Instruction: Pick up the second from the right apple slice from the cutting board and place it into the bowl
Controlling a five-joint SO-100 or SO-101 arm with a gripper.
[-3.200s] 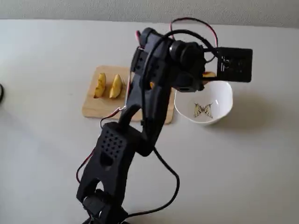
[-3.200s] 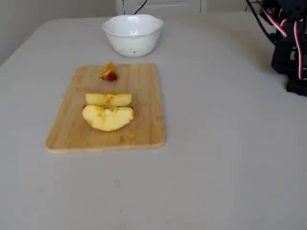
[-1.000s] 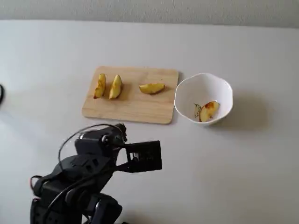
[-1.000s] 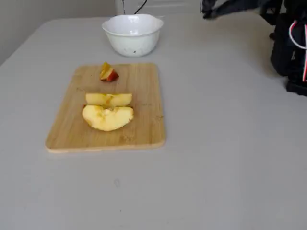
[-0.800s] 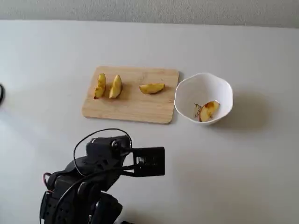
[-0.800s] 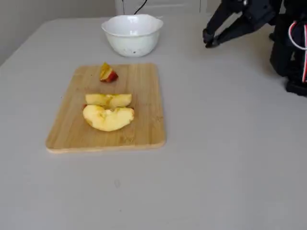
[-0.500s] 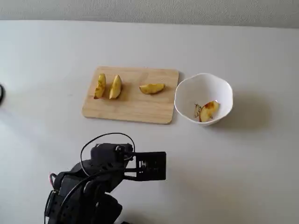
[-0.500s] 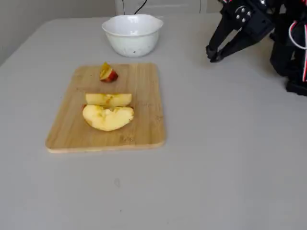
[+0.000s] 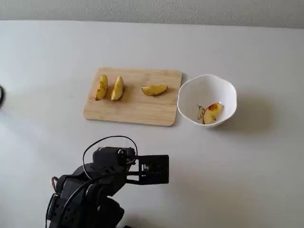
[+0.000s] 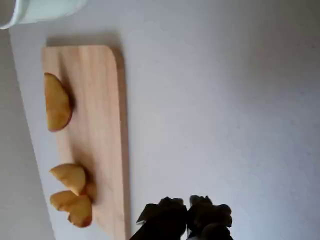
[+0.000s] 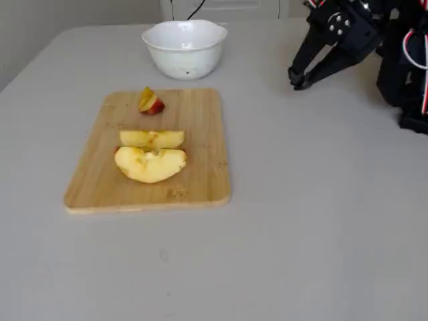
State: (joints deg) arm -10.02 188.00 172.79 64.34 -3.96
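Note:
Three apple slices lie on the cutting board (image 9: pixel 135 108): one (image 9: pixel 154 90) nearest the bowl, and two close together (image 9: pixel 117 88) (image 9: pixel 101 87) at the far end. In a fixed view they are one small slice (image 11: pixel 151 102) and two larger ones (image 11: pixel 151 139) (image 11: pixel 150 164). The white bowl (image 9: pixel 229 93) (image 11: pixel 185 47) holds another slice (image 9: pixel 212 113). My gripper (image 11: pixel 295 79) (image 9: pixel 159 169) (image 10: pixel 187 220) hovers over bare table beside the board, shut and holding nothing.
The arm's base (image 11: pixel 408 73) and its cables stand at the right edge of a fixed view. The wrist view shows the board (image 10: pixel 105 140) at left with its slices (image 10: pixel 57 102) (image 10: pixel 70 177), and grey table to the right.
The gripper swung into view from the upper right and dropped toward the table beside the bowl. Over the last half second it barely moved. Slices, board and bowl stayed put.

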